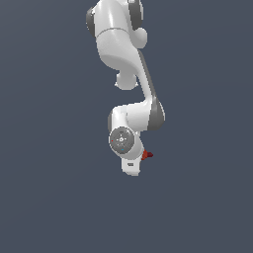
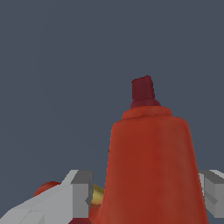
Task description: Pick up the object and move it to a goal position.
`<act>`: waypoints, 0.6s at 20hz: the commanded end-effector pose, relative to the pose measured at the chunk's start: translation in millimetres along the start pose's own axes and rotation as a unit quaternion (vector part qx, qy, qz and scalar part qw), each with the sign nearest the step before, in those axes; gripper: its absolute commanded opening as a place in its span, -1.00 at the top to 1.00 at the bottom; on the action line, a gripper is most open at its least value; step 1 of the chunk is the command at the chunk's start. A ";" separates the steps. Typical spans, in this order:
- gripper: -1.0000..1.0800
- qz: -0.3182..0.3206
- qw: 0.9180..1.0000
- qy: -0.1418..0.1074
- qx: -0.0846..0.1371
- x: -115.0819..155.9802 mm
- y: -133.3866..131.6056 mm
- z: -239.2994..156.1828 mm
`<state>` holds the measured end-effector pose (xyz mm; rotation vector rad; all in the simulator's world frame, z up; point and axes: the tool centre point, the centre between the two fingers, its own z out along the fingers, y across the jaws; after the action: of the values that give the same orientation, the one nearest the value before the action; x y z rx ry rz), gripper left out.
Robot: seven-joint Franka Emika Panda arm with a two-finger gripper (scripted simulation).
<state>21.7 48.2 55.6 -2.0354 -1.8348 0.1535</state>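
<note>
Gripping the red bottle-shaped object (image 2: 151, 170) between its fingers (image 2: 81, 192), the gripper (image 1: 134, 165) keeps it at the wrist's four o'clock; the pickup looks done, with no goal marker visible.

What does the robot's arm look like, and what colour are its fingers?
The glossy white robot arm is made of fat, rounded segments with dark grey bands at the joints. Near its end sits a round grey disc with tiny markings. In the wrist view, the blocky fingers are pale grey-white with darker grey pads. No cables show.
</note>
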 end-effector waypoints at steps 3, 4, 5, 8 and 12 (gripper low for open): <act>1.00 -0.025 0.999 0.003 -0.032 15.8 0.5 -37.3; 1.00 -0.032 0.999 0.004 -0.040 20.0 -0.1 -47.0; 1.00 -0.040 0.998 0.005 -0.049 24.4 -0.9 -57.3; 1.00 -0.065 0.995 0.008 -0.078 38.9 -5.4 -91.8; 1.00 -0.102 0.987 0.013 -0.123 59.9 -17.8 -143.9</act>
<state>57.9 73.0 180.3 -1.9843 -2.0776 -0.1132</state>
